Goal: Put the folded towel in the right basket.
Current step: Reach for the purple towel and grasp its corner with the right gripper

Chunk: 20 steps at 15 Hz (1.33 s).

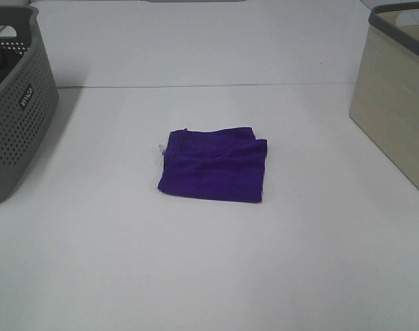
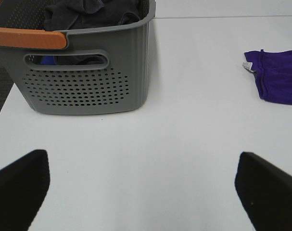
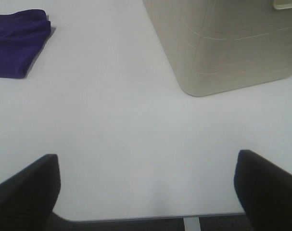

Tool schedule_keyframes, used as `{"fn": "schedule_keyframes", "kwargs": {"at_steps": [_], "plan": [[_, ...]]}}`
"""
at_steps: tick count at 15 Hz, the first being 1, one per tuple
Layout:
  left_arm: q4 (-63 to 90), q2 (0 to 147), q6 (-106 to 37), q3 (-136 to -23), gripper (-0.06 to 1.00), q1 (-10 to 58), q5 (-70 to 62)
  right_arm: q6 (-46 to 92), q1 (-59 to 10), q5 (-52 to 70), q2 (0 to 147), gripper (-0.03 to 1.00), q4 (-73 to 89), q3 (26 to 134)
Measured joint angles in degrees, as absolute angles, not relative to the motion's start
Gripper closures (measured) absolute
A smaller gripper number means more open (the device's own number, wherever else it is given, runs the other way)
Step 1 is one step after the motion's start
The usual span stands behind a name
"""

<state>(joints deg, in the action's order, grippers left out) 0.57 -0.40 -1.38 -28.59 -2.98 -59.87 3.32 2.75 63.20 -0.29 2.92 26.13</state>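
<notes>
The folded purple towel [image 1: 214, 165] lies flat near the middle of the white table [image 1: 209, 276], a neat stack with a small white tag [image 2: 247, 66] showing at the edge that faces the left side. Nothing touches it, and neither arm appears in the high view.

The task looks not yet begun: the towel has still to be grasped, lifted, carried across and let go inside the beige basket [image 1: 395, 96], which stands well apart from it at the table's right side. The basket's inside is out of view, so what it holds cannot be told.

The left gripper [image 2: 146, 192] has its fingers spread wide and holds nothing, with bare table between them. The right gripper [image 3: 146, 187] is likewise spread and empty, and appears to sit at the table's front edge, which shows just under its fingers.

Open table surrounds the towel on every side, so a descent from above should meet no obstacle. The stretch between towel and beige basket is bare as well, but the basket's wall is tall and the towel would probably need a fair lift to clear the rim. On the left, a grey perforated basket [image 1: 16, 117] holding dark clothes [image 2: 93, 12] stands away from that path.
</notes>
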Motion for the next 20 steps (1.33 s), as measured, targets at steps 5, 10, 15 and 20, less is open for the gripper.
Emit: {"fn": "schedule_keyframes", "kwargs": {"at_steps": [5,10,15,20], "plan": [[0.6,-0.4,-1.4,-28.6,-0.05,-3.0,-59.9,3.3,2.8,63.2,-0.3,0.02,2.9,26.1],[0.6,-0.4,-1.4,-28.6,-0.05,-3.0,-59.9,3.3,2.8,63.2,-0.3,0.02,2.9,26.1],[0.6,-0.4,-1.4,-28.6,-0.05,-3.0,-59.9,3.3,2.8,63.2,-0.3,0.02,2.9,26.1],[0.6,-0.4,-1.4,-28.6,-0.05,-3.0,-59.9,3.3,2.8,63.2,-0.3,0.02,2.9,26.1]]}}
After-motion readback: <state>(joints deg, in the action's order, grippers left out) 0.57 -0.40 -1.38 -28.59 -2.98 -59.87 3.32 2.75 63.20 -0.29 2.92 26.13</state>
